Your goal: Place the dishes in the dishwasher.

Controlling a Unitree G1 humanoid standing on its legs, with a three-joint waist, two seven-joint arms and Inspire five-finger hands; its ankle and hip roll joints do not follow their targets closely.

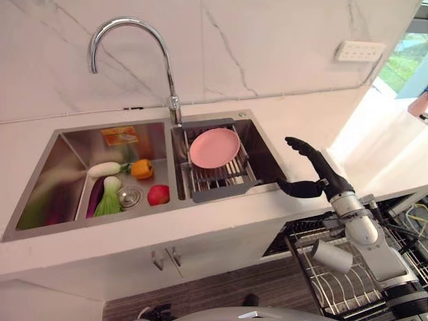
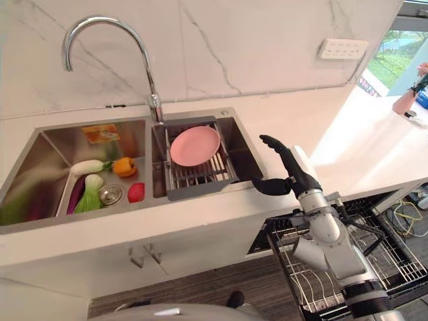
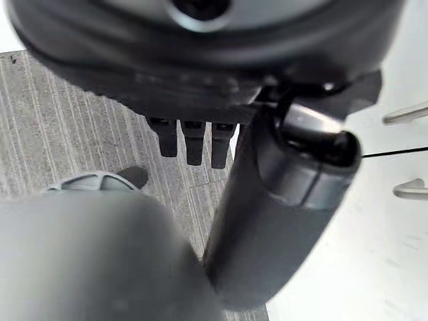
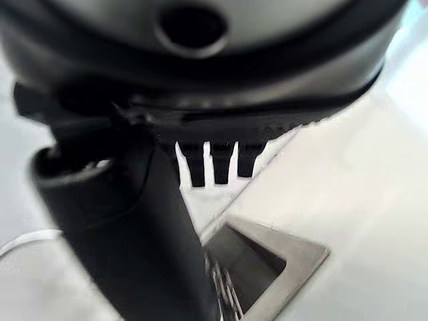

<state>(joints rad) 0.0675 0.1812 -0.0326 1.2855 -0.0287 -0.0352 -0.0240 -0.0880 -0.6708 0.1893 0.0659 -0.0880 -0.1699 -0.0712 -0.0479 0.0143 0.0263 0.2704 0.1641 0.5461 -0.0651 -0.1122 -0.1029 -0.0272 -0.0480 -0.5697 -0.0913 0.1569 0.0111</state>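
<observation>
Left eye view: the right hand (image 1: pixel 319 175) was held empty, fingers spread and relaxed, over the counter at three o'clock from the pink plate (image 1: pixel 214 148). That smooth round plate was left lying on the slatted metal drying rack (image 1: pixel 221 179) (presumably to drain) in the steel sink (image 1: pixel 73 167). A wire dishwasher rack (image 1: pixel 334 287) was pulled out below. The left hand (image 3: pixel 190 137) hung relaxed over the floor.
</observation>
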